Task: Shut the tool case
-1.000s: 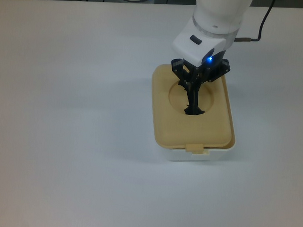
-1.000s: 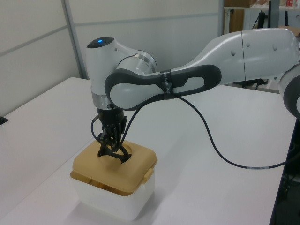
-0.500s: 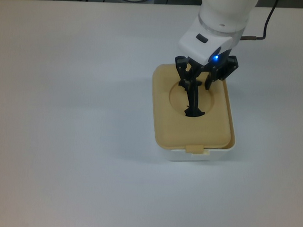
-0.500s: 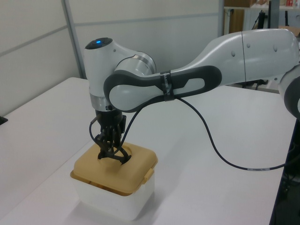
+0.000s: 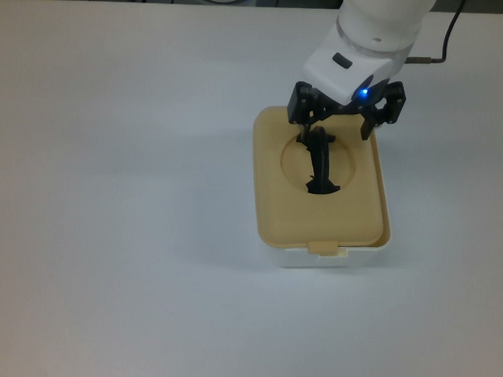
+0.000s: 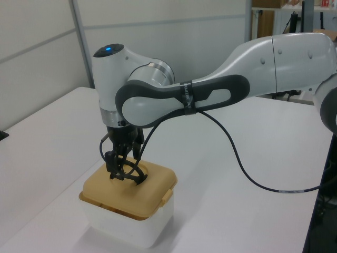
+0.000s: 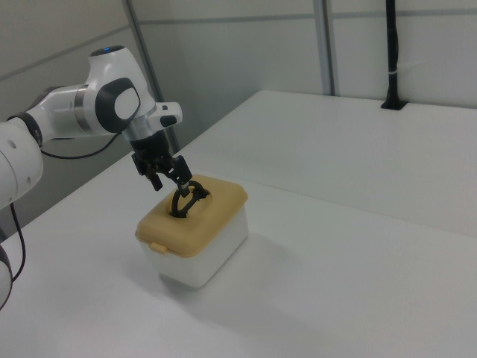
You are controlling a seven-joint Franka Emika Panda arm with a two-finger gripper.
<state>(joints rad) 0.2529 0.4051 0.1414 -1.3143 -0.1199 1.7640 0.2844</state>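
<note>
The white tub of the tool case (image 5: 292, 256) stands on the table with its beige lid (image 5: 354, 215) lying on top of it. The lid's black handle (image 5: 322, 164) stands up out of the round recess. My gripper (image 5: 341, 117) hangs open just above the lid's far end in the top view, its fingers spread wide and holding nothing. In the left view the gripper (image 6: 120, 160) hovers over the handle (image 6: 131, 174). The right view shows the gripper (image 7: 165, 174) just above and to the left of the handle (image 7: 186, 198), with the lid (image 7: 205, 216) resting level on the tub (image 7: 212, 253).
The white table (image 5: 111, 192) spreads out around the case. A black cable (image 6: 247, 174) hangs from the arm in a loop above the table in the left view. A black post (image 7: 390, 52) stands at the table's far edge in the right view.
The gripper has opened, let go of the black handle, and risen slightly, shifting toward the top view's upper right. The lid and tub have stayed put.
</note>
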